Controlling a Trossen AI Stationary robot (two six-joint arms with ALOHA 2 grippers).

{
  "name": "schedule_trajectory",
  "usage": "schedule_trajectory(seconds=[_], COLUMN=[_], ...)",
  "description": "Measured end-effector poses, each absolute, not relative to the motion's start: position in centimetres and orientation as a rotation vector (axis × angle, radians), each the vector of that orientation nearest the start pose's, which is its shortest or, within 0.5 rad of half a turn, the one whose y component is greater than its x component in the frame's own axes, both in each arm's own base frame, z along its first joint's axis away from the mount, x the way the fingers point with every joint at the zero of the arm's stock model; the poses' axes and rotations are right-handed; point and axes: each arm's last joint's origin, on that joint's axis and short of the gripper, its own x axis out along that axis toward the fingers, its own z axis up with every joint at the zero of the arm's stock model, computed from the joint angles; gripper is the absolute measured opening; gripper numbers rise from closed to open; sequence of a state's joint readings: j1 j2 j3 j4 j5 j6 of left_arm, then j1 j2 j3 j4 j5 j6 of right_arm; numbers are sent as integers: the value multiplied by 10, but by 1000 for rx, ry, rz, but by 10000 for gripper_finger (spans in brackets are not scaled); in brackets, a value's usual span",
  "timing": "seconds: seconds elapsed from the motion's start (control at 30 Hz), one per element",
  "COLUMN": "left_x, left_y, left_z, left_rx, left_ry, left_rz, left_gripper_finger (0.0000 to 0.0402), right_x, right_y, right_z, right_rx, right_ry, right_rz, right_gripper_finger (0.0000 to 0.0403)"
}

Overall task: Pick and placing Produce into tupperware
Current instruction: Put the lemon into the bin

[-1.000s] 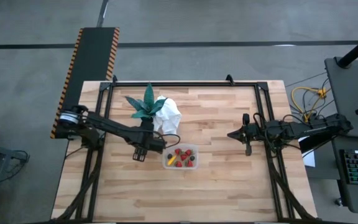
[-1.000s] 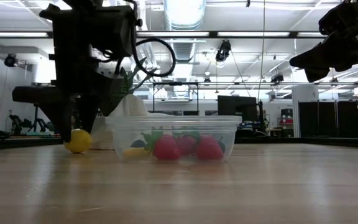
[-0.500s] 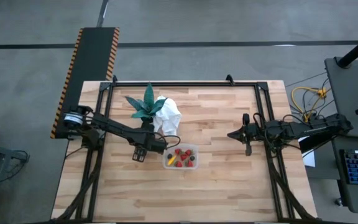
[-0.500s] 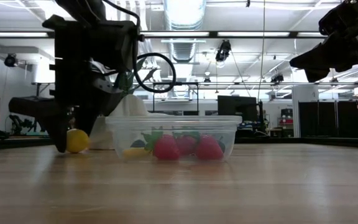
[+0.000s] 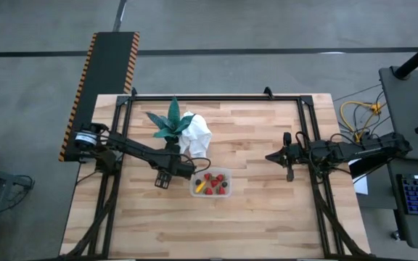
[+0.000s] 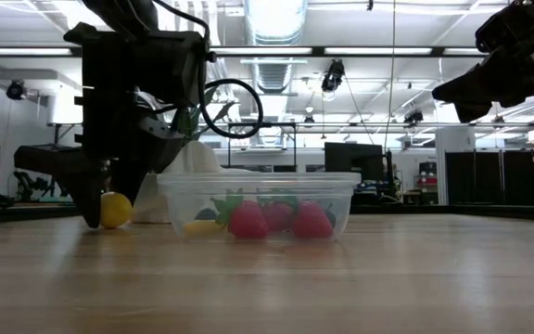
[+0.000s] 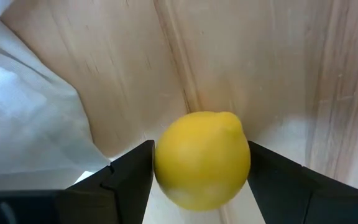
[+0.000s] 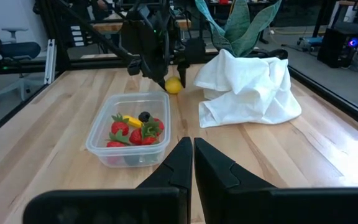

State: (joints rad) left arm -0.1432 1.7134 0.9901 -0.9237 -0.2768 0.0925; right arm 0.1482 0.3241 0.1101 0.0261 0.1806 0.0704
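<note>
The clear tupperware [image 5: 210, 183] stands mid-table and holds several red strawberries [image 8: 143, 134], a yellow-orange piece [image 8: 131, 120] and dark round ones [image 8: 144, 116]. The yellow lemon [image 7: 202, 158] rests on the table left of the tupperware, beside the white cloth. My left gripper [image 5: 164, 179] is down over the lemon, its fingers at the lemon's two sides. My right gripper [image 5: 271, 156] is shut and empty, raised above the table's right part. My left gripper has the lemon between its two fingers, one finger [image 7: 132, 174] on one side [image 7: 161, 163] and the other finger [image 7: 278, 180] on the opposite side. The fingers come from above, pointing down. The lemon [image 6: 114, 210] sits on the table top.
A white cloth [image 5: 197, 134] lies in a heap just beyond the lemon, with the green spiky potted plant [image 5: 169, 123] at its left. Black frame rails [image 5: 216, 96] run along the table's far, left and right edges. Bare wood [image 5: 216, 225] lies toward the near edge.
My left gripper has come down over the lemon, until its fingers stand at table height on either side of it. The lemon has shifted slightly toward the table's left and stays on the table.
</note>
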Motion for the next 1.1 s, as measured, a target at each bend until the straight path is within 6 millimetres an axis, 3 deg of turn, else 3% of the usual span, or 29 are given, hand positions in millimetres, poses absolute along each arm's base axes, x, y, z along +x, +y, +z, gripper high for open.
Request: schedule_trajectory(seconds=[0.27, 0.5, 1.1], left_x=[272, 272, 274], left_y=[-31, -31, -32], left_z=[152, 152, 156], left_rx=[415, 415, 410], left_ry=[1619, 1619, 1610], left_rz=[28, 31, 33], left_gripper_finger=[223, 189, 189], right_x=[116, 116, 116], right_y=[12, 12, 12], right_z=[176, 176, 176], right_rx=[39, 39, 39], right_ry=[184, 184, 184], right_rz=[-39, -39, -39], right_gripper_finger=[9, 9, 9])
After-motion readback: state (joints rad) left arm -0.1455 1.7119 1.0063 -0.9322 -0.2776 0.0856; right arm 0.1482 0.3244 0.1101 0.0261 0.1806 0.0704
